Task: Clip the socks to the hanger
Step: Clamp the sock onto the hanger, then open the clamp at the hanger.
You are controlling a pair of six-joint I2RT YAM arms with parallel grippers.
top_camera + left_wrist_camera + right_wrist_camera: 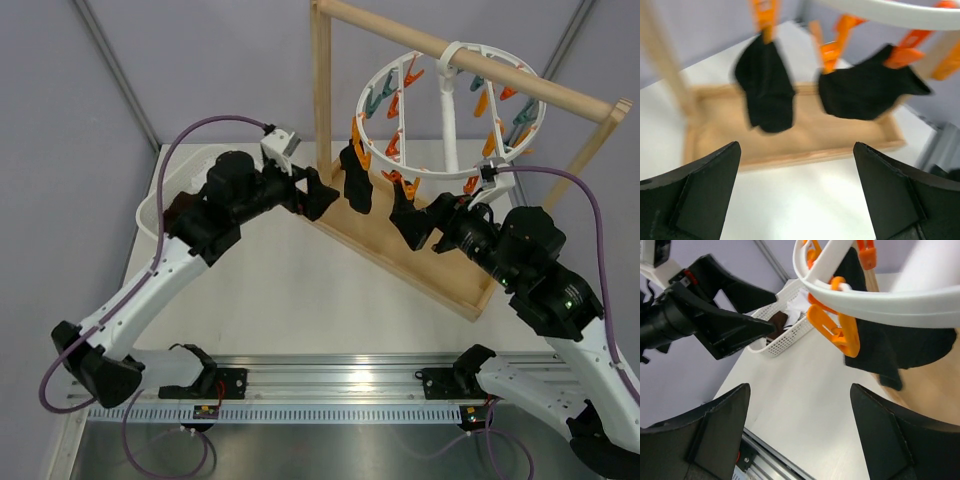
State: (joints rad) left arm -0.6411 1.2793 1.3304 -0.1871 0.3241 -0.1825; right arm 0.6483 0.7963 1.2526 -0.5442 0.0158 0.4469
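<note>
The hanger (450, 100), a white ring with orange and teal clips, hangs from the wooden stand's top bar. Two black socks hang clipped to its near side, one on the left (357, 188) and one on the right (408, 222). The left wrist view shows both, left sock (767, 90) and right sock (865, 90), under orange clips. My left gripper (796, 146) is open and empty, just left of the left sock. My right gripper (800, 387) is open and empty beside the right sock (890, 345). A brown sock (777, 320) lies in the basket.
The wooden frame stand (400, 250) runs diagonally across the table's back right, its base tray under the hanging socks. A white mesh basket (150, 215) sits at the far left behind my left arm. An orange clip (837, 332) dangles close above my right fingers.
</note>
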